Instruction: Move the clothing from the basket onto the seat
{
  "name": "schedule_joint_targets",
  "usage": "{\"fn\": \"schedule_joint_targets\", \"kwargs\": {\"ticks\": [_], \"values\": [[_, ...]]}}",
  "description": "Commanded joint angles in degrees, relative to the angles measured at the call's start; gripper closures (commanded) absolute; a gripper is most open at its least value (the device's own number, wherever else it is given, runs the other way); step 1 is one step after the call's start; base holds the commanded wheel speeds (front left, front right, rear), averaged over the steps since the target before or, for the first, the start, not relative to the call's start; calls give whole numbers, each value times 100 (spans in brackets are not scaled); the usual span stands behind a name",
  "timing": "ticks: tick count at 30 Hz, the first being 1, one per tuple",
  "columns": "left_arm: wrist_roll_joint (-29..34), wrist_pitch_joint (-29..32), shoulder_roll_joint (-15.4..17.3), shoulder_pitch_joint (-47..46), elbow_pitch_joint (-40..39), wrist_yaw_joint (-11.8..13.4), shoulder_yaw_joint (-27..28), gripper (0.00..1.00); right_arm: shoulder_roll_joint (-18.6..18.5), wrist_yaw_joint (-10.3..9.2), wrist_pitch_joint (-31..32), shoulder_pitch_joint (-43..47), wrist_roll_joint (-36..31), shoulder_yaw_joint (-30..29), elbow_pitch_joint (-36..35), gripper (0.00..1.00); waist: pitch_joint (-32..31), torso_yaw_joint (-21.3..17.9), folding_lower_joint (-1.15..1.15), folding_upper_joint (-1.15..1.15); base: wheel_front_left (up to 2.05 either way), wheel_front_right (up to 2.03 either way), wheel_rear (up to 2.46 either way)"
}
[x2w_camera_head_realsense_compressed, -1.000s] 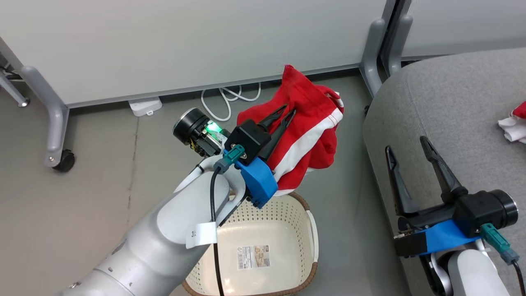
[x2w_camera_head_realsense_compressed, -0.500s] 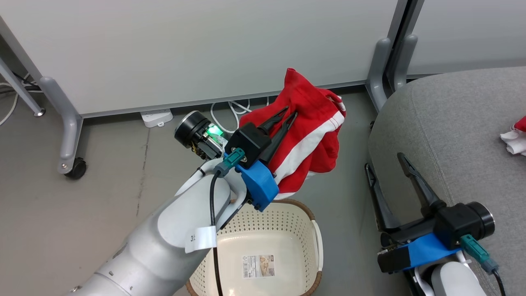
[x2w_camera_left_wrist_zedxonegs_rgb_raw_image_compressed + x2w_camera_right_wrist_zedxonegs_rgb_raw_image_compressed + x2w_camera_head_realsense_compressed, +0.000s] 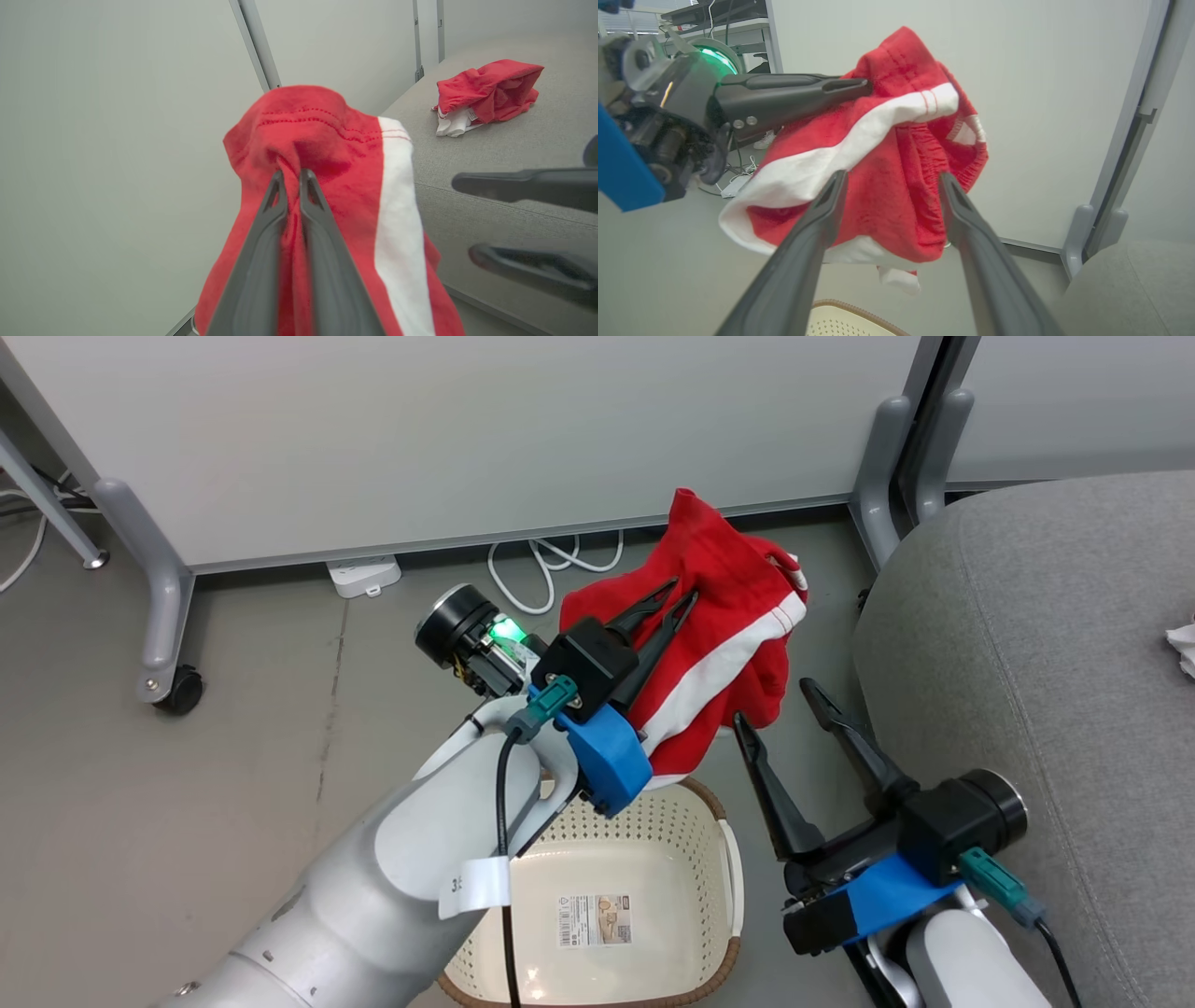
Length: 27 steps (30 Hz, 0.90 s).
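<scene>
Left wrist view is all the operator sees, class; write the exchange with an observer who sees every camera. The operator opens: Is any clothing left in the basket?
Observer: None that I can see. The basket shows a sticker on its bottom, though the left arm hides part of it.
Operator: Where does it stand?
Observer: On the floor, below the red garment that the left gripper holds up.
Operator: Whose dark fingers are at my right?
Observer: The right gripper, open, beside the seat and pointing up at the garment's hanging part.
</scene>
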Motion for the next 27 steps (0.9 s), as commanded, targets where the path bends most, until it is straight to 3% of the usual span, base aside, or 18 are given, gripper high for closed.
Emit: {"fn": "schedule_joint_targets", "kwargs": {"ticks": [1, 16, 27], "values": [[28, -27, -25, -84, -27, -6, -9, 100, 29, 1, -20, -130, 35, 71, 82, 0, 32, 24, 0, 0, 0, 0, 0], [129, -27, -216, -224, -137, -62, -165, 100, 83, 1, -20, -694, 111, 319, 1149, 0, 240, 203, 0, 0, 0, 0, 0], [144, -27, -303, -279, -270, -65, -224, 100, 103, 1, -20, -1223, 287, 349, 1524, 0, 377, 323, 0, 0, 0, 0, 0]]}}
